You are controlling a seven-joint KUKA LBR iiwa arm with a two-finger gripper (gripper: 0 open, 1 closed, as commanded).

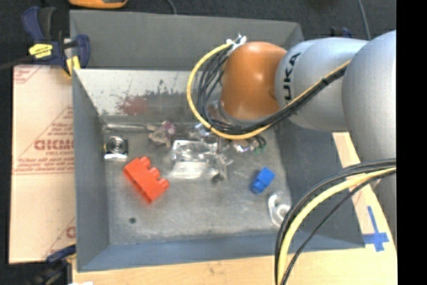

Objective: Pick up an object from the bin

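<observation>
Grey metal walls of the bin (pixel 87 163) slope down to a scuffed floor where the small things lie scattered. The tool (pixel 215 151) hangs low over a cluster of clear plastic pieces (pixel 185 160) near the middle. The arm's orange cover (pixel 248 80) and looped cables (pixel 200 87) hide it from above, so I cannot tell whether it is apart or together. The likeliest trouble is the plastic itself: the pieces lie touching, so a grasp may catch two at once or slide off a slick edge. A sideways push could also shove the cluster toward the orange-red block (pixel 145 178) on the left or knock the small blue block (pixel 261 180) on the right.
</observation>
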